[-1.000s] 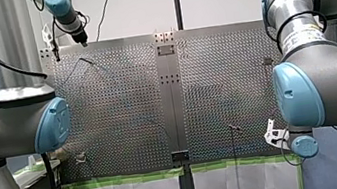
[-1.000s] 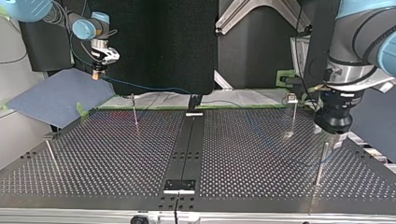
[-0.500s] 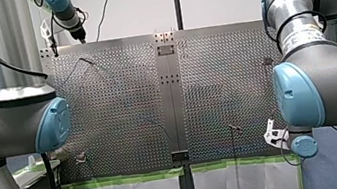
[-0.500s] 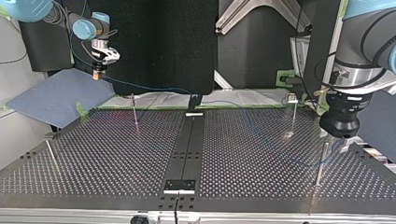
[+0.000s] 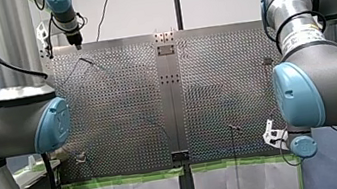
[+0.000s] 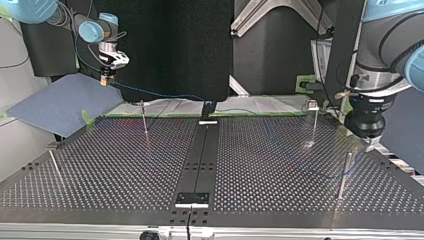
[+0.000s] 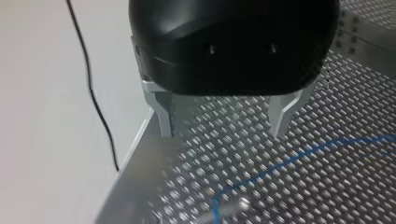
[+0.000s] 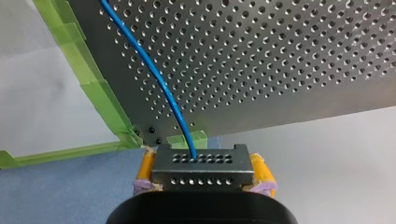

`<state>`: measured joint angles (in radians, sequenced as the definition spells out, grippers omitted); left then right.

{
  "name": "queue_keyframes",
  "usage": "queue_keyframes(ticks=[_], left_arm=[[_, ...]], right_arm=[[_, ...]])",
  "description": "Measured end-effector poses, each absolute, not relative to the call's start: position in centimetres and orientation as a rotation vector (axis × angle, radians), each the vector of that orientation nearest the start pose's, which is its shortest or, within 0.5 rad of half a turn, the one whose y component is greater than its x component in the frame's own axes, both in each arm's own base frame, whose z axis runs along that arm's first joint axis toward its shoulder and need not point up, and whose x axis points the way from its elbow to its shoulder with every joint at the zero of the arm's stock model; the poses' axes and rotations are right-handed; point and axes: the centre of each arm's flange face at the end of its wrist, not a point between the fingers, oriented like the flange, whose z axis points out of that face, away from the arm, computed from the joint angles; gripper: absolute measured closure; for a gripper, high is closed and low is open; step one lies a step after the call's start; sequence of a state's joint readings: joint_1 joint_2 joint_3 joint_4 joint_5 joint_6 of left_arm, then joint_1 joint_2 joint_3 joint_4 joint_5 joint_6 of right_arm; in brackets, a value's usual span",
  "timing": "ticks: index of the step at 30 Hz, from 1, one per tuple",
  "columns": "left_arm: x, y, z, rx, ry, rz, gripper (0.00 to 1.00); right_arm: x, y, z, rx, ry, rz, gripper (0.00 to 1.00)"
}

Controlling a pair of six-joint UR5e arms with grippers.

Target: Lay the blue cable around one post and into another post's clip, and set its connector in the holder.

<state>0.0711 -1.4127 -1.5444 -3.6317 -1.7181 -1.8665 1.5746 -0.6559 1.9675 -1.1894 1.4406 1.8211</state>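
Two grippers show, in unlike states. The left gripper (image 7: 222, 133) hangs with its metal fingers (image 7: 163, 116) spread apart and nothing between them. It is over the far left corner of the perforated table (image 7: 327, 196), as the front view has it. The blue cable (image 7: 289, 161) crosses the plate below and just ahead of those fingers, apart from them.

The right gripper (image 8: 203, 163) has its yellow pads (image 8: 146, 165) clamped on the sides of the black connector (image 8: 203, 173), a block with rows of small holes. It holds the connector off the table, past the edge lined with green tape (image 8: 88, 84) and above a blue sheet (image 8: 70, 186). The cable leaves the connector's face and rises over that taped edge onto the table.

Seen from the top view, the cable runs from the right gripper at the left toward the middle of the far edge. It then goes faintly across the plate toward a thin post (image 6: 343, 175) at the near right. Whether it wraps that post cannot be told.
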Motion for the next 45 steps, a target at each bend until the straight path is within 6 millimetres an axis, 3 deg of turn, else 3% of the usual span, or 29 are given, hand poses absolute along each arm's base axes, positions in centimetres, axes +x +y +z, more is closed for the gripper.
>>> queue_keyframes(ticks=[15,45], left_arm=[[38.43,-8.31,52.32,-0.487,1.835,0.096,0.00],[38.76,-8.84,52.54,-0.458,1.807,0.066,0.00]], right_arm=[[14.99,-52.20,-6.85,1.274,-1.445,1.420,1.00],[14.99,-52.17,-6.87,1.277,-1.444,1.417,1.00]])
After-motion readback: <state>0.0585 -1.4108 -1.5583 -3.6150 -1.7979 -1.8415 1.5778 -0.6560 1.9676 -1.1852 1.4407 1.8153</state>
